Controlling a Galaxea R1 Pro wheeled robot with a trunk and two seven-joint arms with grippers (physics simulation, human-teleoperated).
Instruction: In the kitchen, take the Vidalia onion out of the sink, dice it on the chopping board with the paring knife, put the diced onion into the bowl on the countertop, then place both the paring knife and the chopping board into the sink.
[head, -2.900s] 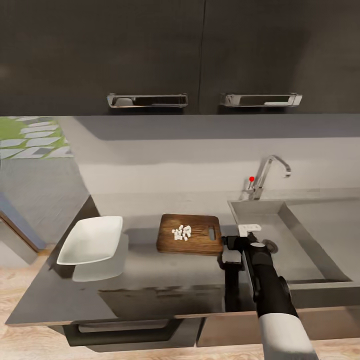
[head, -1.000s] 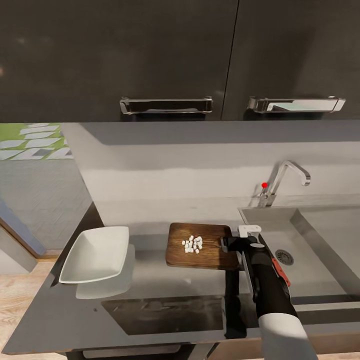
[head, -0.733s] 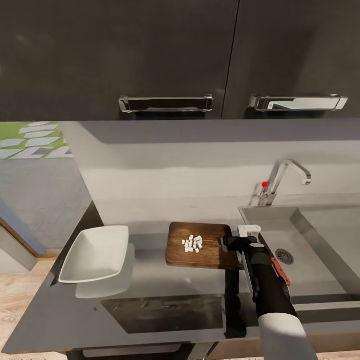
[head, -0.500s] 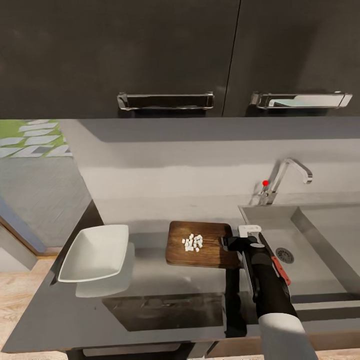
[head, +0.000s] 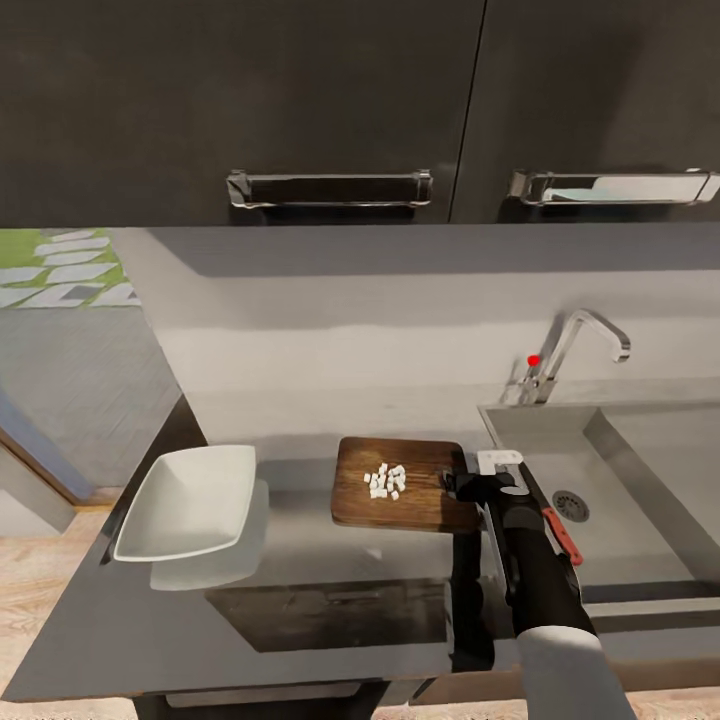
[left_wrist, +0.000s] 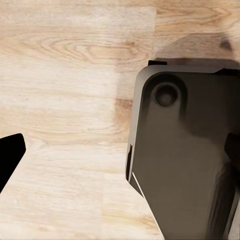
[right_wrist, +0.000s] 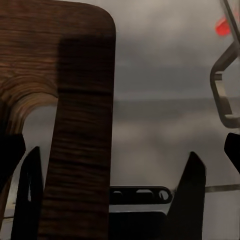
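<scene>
Diced onion: small white cubes in a loose heap on the board, near its middle. Board lies flat on the worktop, between bowl and sink, its slot end toward the sink.

Right hand at the board's slot end. In the right wrist view the fingers stand apart, one either side of the board's end strip; whether they are pressed onto the wood I cannot tell.

Knife: red handle showing in the sink, just beside the right forearm, near the drain. Blade hidden behind the arm.

Bowl: white, square, near the worktop's left edge, well apart from the board.

Tap with red dot at the sink's back edge. Dark wall cabinets above, two chrome handles.

Left hand: fingers spread wide over wood floor, robot base beneath.
</scene>
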